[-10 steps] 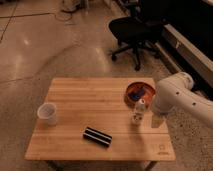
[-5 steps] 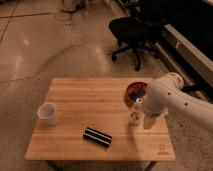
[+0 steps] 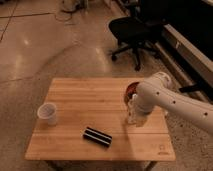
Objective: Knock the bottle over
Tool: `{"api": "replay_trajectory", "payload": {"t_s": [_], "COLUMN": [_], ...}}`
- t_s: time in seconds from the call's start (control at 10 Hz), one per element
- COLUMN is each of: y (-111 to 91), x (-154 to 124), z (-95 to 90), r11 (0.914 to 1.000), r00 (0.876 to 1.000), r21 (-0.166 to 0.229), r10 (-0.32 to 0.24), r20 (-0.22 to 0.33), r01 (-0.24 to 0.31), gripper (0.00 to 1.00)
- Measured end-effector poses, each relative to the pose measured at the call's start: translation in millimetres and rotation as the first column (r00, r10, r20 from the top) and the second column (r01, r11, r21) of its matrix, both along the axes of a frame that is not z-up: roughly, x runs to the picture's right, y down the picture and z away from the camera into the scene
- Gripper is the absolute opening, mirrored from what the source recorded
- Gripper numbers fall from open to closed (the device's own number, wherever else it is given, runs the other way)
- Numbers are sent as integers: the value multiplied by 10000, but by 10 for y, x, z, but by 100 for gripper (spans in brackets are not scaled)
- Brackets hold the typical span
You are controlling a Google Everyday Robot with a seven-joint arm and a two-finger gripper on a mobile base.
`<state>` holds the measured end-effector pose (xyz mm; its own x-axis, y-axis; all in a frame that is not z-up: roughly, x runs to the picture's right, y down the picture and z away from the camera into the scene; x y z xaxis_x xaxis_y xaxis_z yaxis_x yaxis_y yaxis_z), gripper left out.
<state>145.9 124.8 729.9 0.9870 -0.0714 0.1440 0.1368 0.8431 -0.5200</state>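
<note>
At right of the desk (image 3: 75, 100), the claw (image 3: 134, 116), grip state untellable, meets the bottle (image 3: 132, 111); toppling apparently remains.

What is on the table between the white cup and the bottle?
In the camera view, a flat black object lies on the wooden table between the cup and the bottle, nearer the front edge. The gripper is at the bottle.

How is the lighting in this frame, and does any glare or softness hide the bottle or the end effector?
Camera view: dim, warm light; pale glare patches on the floor, none on the table. The whole frame is soft. The bottle is a pale blur against the arm, and the end effector beside it merges with it.
</note>
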Motion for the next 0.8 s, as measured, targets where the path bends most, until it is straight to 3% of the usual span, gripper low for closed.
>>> {"api": "replay_trajectory", "payload": {"t_s": [0.4, 0.8], "y": [-254, -255], "x": [-260, -293], "z": [153, 187], "r11": [9966, 9965], "r00": [9983, 9971], "r21": [759, 827], "r10": [-357, -219], "r20": [461, 724], "r01": [321, 159], "gripper": [65, 65]}}
